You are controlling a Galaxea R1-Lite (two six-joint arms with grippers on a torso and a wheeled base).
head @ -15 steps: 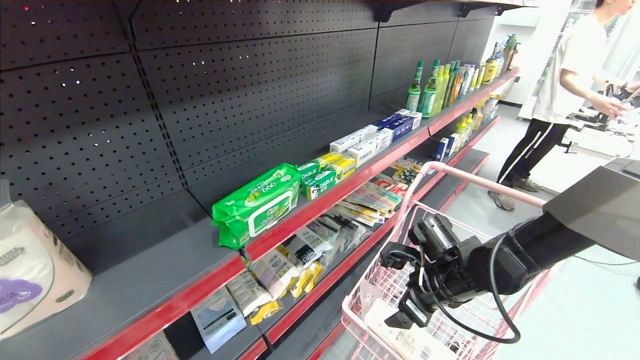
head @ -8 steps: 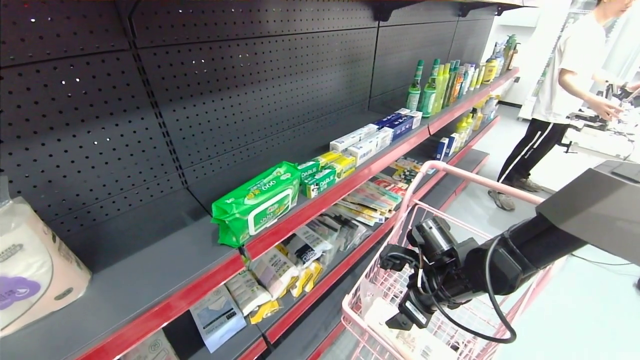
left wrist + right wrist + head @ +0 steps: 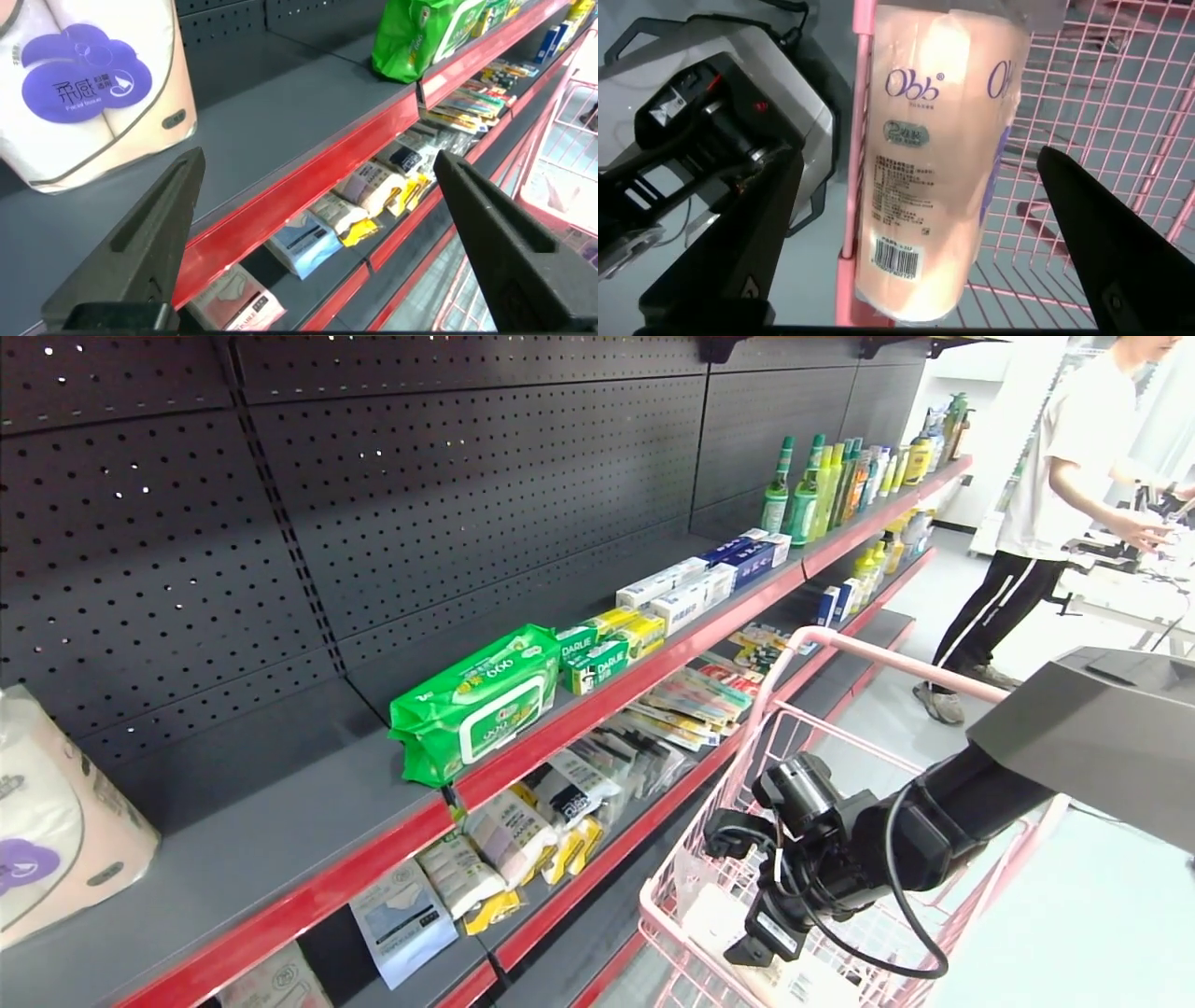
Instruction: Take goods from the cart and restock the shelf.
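Observation:
A peach toilet paper pack (image 3: 929,159) lies in the pink cart (image 3: 1120,121), against its rim. My right gripper (image 3: 924,247) hangs open just above the pack, one finger on each side of it. From the head, that gripper (image 3: 761,938) dips into the cart (image 3: 653,905) at the lower right. A second toilet paper pack (image 3: 93,84) stands on the grey shelf (image 3: 280,140), also seen at the far left (image 3: 56,812). My left gripper (image 3: 318,247) is open in front of the shelf's red edge, holding nothing.
A green wet-wipes pack (image 3: 471,705) lies on the shelf, with toothpaste boxes (image 3: 607,649) and green bottles (image 3: 803,495) farther right. Bare shelf board (image 3: 280,821) lies between the toilet paper and the wipes. Small packets (image 3: 504,840) fill the lower shelf.
My right gripper has sunk a little lower into the cart toward the pack. The head view has shifted slightly; the shelf goods have not moved.

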